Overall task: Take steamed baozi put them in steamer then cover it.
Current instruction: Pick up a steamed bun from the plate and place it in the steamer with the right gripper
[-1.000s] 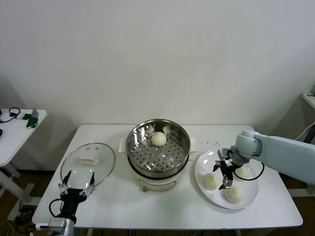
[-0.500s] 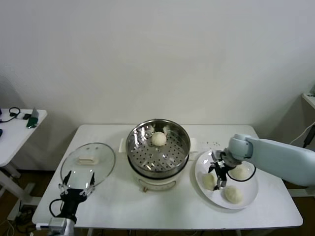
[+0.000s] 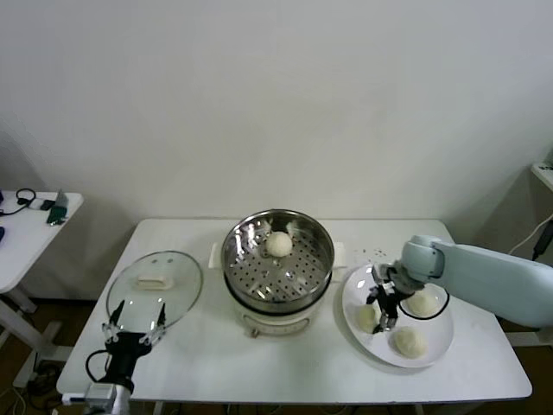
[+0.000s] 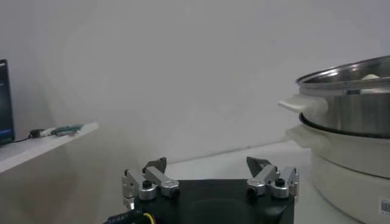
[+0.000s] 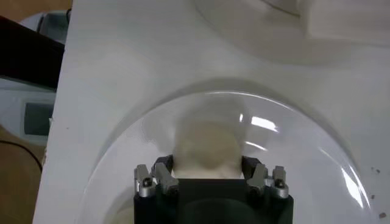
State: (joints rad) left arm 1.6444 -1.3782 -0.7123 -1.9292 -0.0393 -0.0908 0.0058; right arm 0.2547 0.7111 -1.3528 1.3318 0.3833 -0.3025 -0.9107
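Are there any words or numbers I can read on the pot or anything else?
None can be read.
The steamer has a small sticker low on its base, seen in the left wrist view: too small and cut off to read.
The steamer's front knob: markings too small to tell.

Steamer [image 3: 278, 270] at table [image 3: 216, 372] centre, one baozi [image 3: 278, 244] inside at rear. Cover [image 3: 155, 289] flat on table to left. Plate [image 3: 439, 341] to right, three baozi [image 3: 409, 342] on it.
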